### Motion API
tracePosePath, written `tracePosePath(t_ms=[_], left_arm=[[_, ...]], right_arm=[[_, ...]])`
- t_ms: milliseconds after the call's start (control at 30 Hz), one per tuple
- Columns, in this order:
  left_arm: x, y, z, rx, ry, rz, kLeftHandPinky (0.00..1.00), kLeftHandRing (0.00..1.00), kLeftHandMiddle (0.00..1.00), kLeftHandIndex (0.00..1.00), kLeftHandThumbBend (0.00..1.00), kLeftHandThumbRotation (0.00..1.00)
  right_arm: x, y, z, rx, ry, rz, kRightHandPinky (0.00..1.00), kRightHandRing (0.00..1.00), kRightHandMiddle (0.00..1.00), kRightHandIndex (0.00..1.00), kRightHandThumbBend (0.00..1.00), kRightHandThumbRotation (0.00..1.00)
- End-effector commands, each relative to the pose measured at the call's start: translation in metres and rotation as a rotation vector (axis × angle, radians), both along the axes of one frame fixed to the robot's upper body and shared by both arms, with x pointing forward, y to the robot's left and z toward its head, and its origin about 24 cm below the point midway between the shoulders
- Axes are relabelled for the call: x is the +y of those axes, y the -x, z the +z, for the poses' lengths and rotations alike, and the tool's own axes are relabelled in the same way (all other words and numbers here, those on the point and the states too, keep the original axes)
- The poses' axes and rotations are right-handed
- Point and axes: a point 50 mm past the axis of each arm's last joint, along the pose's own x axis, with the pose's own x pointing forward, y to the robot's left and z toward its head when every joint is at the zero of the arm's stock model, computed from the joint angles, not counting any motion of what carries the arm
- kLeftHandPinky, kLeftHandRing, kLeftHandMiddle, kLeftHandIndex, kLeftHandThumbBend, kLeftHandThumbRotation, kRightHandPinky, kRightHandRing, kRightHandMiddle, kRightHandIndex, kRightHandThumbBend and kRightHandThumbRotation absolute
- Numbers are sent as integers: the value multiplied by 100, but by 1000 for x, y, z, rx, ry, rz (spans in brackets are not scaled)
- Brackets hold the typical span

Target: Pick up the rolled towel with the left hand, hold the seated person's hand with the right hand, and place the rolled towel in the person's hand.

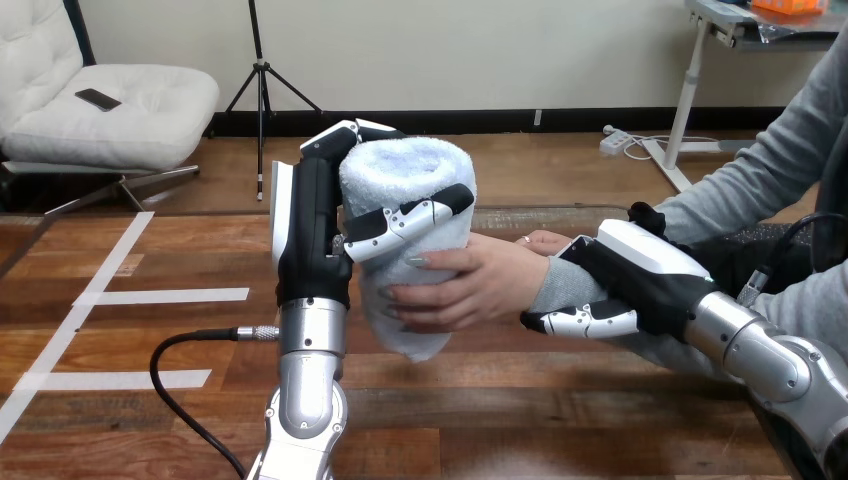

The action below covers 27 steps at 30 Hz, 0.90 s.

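A rolled pale-blue towel (405, 180) stands upright above the table, at the centre of the head view. My left hand (312, 215) is shut on it from the left, its thumb wrapped across the towel's front. The person's hand (470, 285) comes in from the right and curls round the towel's lower half. My right hand (640, 280) is shut on the person's wrist, in a grey sleeve, with its thumb below and its fingers over the top.
The wooden table (560, 420) runs across the lower view, with a black cable (180, 390) trailing over it at the lower left. The person's other forearm (800, 290) rests at the right edge.
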Motion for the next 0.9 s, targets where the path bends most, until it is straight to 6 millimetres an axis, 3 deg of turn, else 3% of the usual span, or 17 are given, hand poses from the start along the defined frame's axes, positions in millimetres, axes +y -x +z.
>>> tracePosePath(t_ms=[0, 867], left_arm=[[-16, -15, 34, -118, 1, -50, 33, 38, 41, 40, 80, 0], [-15, -15, 33, -120, 0, -53, 33, 38, 41, 40, 80, 0]], right_arm=[[26, -24, 45, -168, -61, 74, 13, 17, 23, 27, 51, 59], [25, -24, 44, -159, -63, 69, 13, 17, 23, 26, 51, 59]])
